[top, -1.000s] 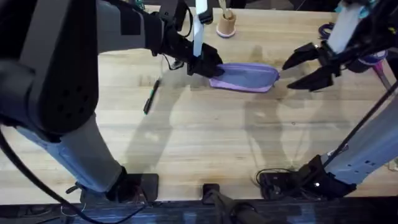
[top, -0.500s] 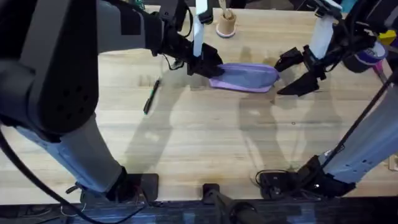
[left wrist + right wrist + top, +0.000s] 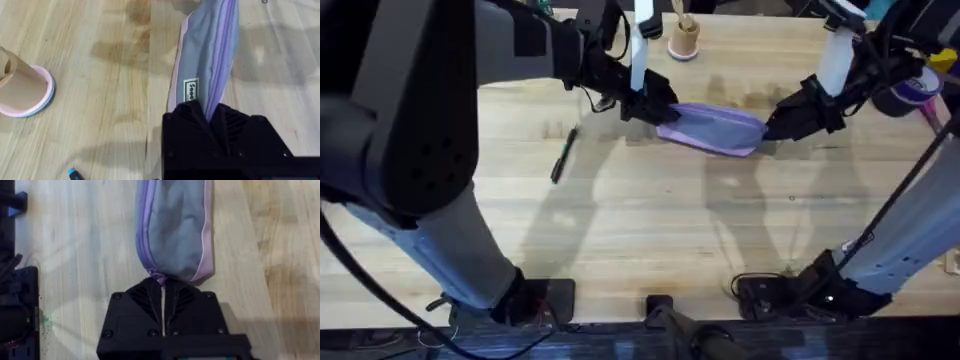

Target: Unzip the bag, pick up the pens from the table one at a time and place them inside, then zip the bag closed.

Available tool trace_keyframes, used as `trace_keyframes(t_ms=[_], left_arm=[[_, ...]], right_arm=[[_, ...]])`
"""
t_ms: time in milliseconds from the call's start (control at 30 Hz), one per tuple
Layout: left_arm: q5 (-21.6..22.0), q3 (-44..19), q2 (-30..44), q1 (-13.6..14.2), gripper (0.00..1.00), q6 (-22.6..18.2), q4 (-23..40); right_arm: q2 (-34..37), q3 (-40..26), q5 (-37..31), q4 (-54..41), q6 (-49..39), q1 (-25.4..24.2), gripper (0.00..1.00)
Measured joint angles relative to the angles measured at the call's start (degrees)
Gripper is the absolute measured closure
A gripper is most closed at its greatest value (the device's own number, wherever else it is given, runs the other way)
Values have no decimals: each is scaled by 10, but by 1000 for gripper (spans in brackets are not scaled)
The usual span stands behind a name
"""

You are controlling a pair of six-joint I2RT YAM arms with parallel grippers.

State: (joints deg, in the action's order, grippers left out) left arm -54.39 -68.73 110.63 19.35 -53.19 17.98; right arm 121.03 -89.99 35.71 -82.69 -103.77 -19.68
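Observation:
The lavender bag (image 3: 712,127) lies at the back middle of the table (image 3: 650,230), held at both ends. My left gripper (image 3: 655,108) is shut on its left end; the left wrist view shows the bag (image 3: 207,55) running away from the pinching gripper (image 3: 212,114). My right gripper (image 3: 773,125) is shut on the right end; in the right wrist view the bag (image 3: 175,225) enters the closed gripper (image 3: 162,282) where the zipper line ends. One dark pen (image 3: 563,155) lies on the wood to the left of the bag.
A tan cup on a pink base (image 3: 684,38) stands behind the bag, also seen as the cup (image 3: 22,85) in the left wrist view. A purple roll (image 3: 918,92) sits at the far right edge. Bare wood stretches in front of the bag.
My right gripper moved left from open, off to the bag's right, and shut on the bag's right end. The left gripper and pen stayed put.

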Motion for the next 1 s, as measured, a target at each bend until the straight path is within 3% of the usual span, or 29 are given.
trace_keyframes(t_ms=[433, 767, 1000], left_arm=[[0, 0, 0, 0, 958, 0, 0], [0, 0, 0, 0, 958, 0, 0], [0, 0, 0, 0, 958, 0, 0]], right_arm=[[0, -1, 5, -15, 9, -2, 970], [0, -76, 27, -72, 13, -8, 970], [0, -89, 41, -82, 13, -7, 971]])
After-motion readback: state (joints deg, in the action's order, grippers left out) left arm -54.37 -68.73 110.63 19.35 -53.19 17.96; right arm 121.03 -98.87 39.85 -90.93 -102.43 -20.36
